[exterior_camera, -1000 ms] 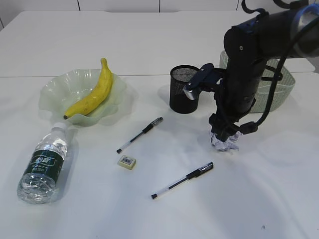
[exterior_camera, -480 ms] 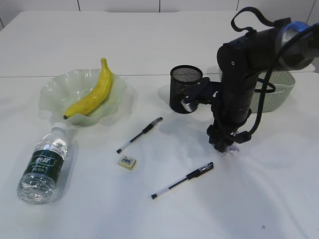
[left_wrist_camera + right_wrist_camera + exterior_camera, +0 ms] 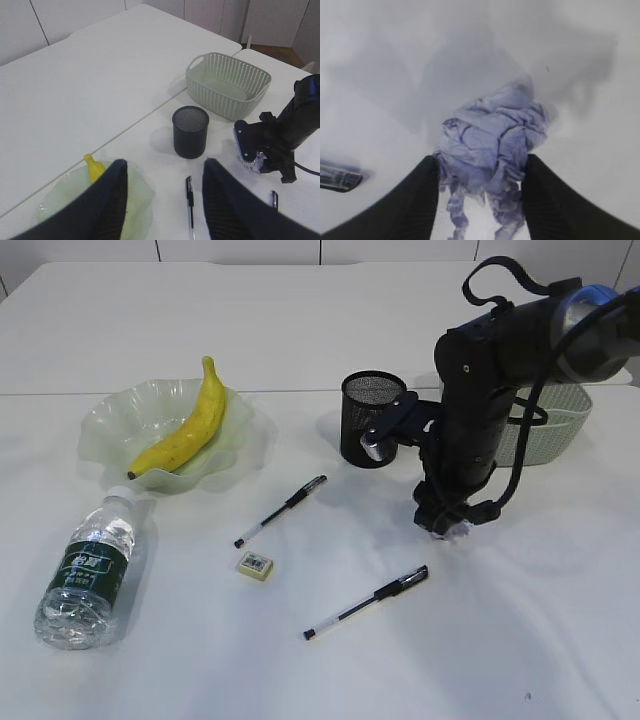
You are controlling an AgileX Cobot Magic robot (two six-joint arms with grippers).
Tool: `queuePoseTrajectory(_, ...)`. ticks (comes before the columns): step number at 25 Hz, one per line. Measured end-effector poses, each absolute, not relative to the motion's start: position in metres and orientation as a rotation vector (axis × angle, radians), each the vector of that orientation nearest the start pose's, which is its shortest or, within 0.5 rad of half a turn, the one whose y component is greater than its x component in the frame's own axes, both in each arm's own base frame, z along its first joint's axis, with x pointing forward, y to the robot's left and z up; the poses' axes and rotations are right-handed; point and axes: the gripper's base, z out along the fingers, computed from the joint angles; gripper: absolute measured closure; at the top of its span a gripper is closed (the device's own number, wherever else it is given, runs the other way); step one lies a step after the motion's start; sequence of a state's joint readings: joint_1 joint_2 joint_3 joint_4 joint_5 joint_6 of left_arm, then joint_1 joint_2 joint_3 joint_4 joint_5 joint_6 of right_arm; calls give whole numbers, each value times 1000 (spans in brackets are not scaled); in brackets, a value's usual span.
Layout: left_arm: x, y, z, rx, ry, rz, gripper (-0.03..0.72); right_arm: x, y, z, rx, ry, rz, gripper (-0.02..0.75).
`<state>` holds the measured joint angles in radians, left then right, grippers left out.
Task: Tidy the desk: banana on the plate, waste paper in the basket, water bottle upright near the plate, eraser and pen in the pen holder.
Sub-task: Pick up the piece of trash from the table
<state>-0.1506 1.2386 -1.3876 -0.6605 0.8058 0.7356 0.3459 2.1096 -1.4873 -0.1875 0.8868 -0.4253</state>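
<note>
White surface [image 3: 300, 680], smooth and matte, carries everything. Ribbed plastic basket [image 3: 227, 85] sits far right, empty inside, likely the paper's destination. Translucent scalloped plate [image 3: 115, 425] at left holds the banana [image 3: 190, 430], so that item looks done. Clear water bottle [image 3: 88, 570] lies on its side below the plate, not yet upright. Black mesh pen holder [image 3: 368, 420] stands upright near centre. Two pens [image 3: 282, 511] [image 3: 366, 602] and a small eraser [image 3: 255, 565] lie loose on the surface. Right hand [image 3: 479, 200] straddles the crumpled bluish waste paper [image 3: 490, 142], fingers closing in from both sides, not yet clamped on it, low by the surface. Left hand [image 3: 162, 200] hangs high, fingers apart, empty.
</note>
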Motion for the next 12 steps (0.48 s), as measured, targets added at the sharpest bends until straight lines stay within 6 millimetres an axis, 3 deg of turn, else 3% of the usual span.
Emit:
queuePoseTrajectory(5, 247, -80, 448, 658, 1875, -430, 343, 400, 130, 139, -1280, 2715, -237, 500)
queuePoseTrajectory(12, 241, -79, 453, 653, 1856, -437, 343, 402, 131, 132, -1278, 2740, -237, 666)
